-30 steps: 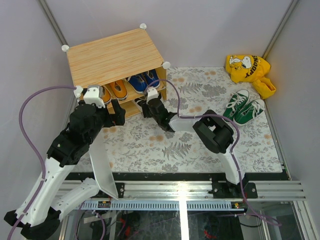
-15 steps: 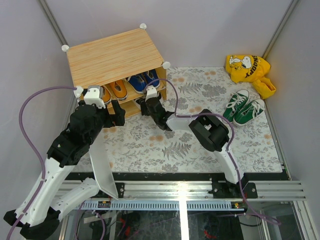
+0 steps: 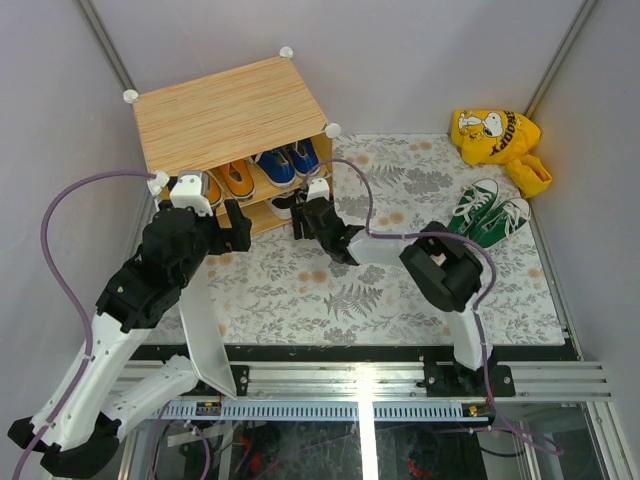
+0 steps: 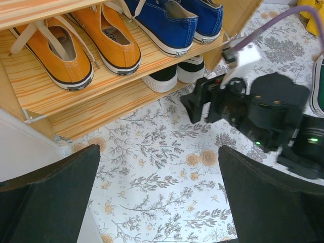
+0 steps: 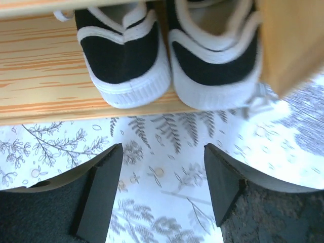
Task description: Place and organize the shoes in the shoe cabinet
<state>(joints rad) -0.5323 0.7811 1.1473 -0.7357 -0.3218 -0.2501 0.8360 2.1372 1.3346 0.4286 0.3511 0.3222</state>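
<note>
The shoe cabinet (image 3: 225, 112) stands at the far left, its front open. An orange pair (image 4: 83, 45) and a blue pair (image 4: 174, 20) sit on its upper shelf. A black pair with white soles (image 5: 167, 61) sits at the front of the lower shelf, heels outward. A green pair (image 3: 487, 215) lies on the mat at the right. My right gripper (image 5: 163, 152) is open and empty, just in front of the black pair's heels; it also shows in the top view (image 3: 312, 208). My left gripper (image 4: 159, 167) is open and empty above the mat, before the cabinet.
The cabinet's white door panel (image 3: 205, 325) hangs open toward the near edge under my left arm. A yellow cartoon-dog-print bag (image 3: 495, 135) lies at the far right corner. A floral mat (image 3: 400, 290) covers the table. Grey walls close in both sides.
My right gripper reached toward the lower shelf, then drew back a little to the right, open. The left arm has not moved.
</note>
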